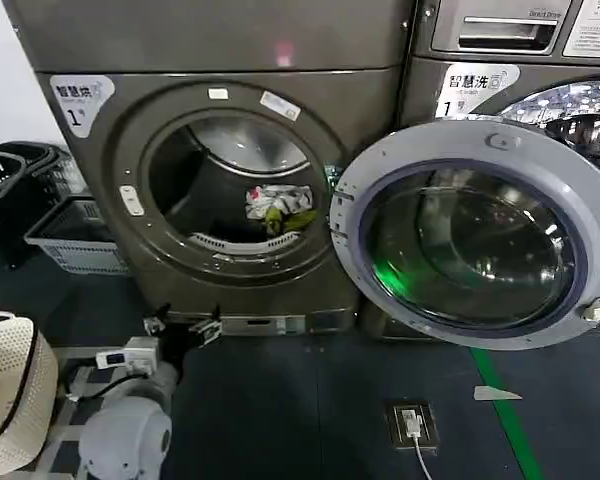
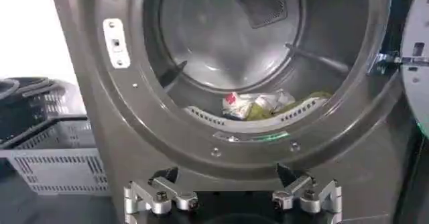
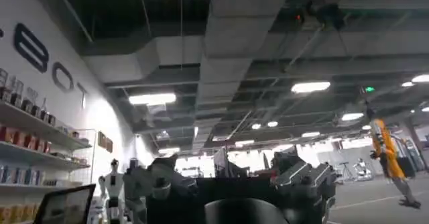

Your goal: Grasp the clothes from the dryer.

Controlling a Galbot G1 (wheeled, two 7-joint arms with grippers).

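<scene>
The dryer (image 1: 100, 170) stands with its round door (image 1: 470, 240) swung open to the right. Inside the steel drum lie the clothes (image 1: 276, 207), a small heap of white fabric with red print and yellow-green pieces. My left gripper (image 1: 185, 325) hovers low in front of the dryer's base, below the porthole. In the left wrist view it (image 2: 226, 174) is open with nothing between its fingers, and the clothes (image 2: 258, 104) rest just behind the dryer's (image 2: 120, 111) rim. My right gripper (image 3: 231, 178) is open and points up at a ceiling, away from the dryer.
A grey basket (image 1: 70, 235) and a black basket (image 1: 5, 180) stand left of the dryer. A silver-grey neighbouring machine (image 1: 510, 60) is behind the open door. A white mesh object (image 1: 10, 390) sits at lower left. A floor socket (image 1: 412, 422) and green line (image 1: 505, 410) mark the floor.
</scene>
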